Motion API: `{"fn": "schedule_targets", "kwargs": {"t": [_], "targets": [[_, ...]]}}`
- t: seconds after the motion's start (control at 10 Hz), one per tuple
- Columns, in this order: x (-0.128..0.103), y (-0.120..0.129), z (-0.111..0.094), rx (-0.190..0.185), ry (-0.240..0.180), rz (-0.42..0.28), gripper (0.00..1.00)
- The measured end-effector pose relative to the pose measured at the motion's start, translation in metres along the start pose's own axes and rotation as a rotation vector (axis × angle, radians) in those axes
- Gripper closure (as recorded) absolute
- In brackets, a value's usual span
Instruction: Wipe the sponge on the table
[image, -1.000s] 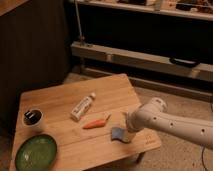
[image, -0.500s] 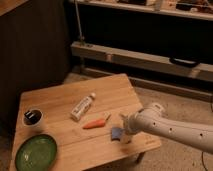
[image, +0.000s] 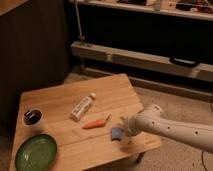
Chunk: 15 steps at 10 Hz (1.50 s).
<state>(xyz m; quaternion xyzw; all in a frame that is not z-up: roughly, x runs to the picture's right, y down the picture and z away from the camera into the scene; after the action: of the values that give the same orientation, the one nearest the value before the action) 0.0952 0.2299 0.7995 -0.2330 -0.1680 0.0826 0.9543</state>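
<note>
The blue-purple sponge (image: 117, 133) lies flat on the light wooden table (image: 60, 100), near its front right corner and just right of the orange carrot (image: 96, 123). My gripper (image: 125, 129) reaches in from the right on a white arm and sits directly at the sponge's right edge, low over the tabletop. The arm's end covers part of the sponge.
A white bottle (image: 82, 106) lies on its side in the table's middle. A small dark-filled white cup (image: 33, 118) stands at the left, with a green plate (image: 35, 152) at the front left corner. Metal shelving and a rail run behind the table.
The arm has lowered with little sideways movement, with the sponge staying in place beside the carrot.
</note>
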Motion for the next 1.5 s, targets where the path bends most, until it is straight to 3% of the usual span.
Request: {"fn": "schedule_targets", "kwargs": {"t": [0.2,0.3,0.7,0.9,1.2,1.5], "targets": [[0.006,0.003,0.005,-0.018,-0.006,0.014,0.23],[0.008,0.003,0.007,-0.026,-0.005,0.018,0.3],[0.011,0.0,0.013,-0.065,0.009,0.034,0.74],[0.01,-0.003,0.012,-0.07,0.016,0.029,0.9],[-0.005,-0.014,0.008,-0.07,0.049,-0.032,0.94],[-0.043,-0.028,0.008,-0.071,0.077,-0.147,0.94]]}}
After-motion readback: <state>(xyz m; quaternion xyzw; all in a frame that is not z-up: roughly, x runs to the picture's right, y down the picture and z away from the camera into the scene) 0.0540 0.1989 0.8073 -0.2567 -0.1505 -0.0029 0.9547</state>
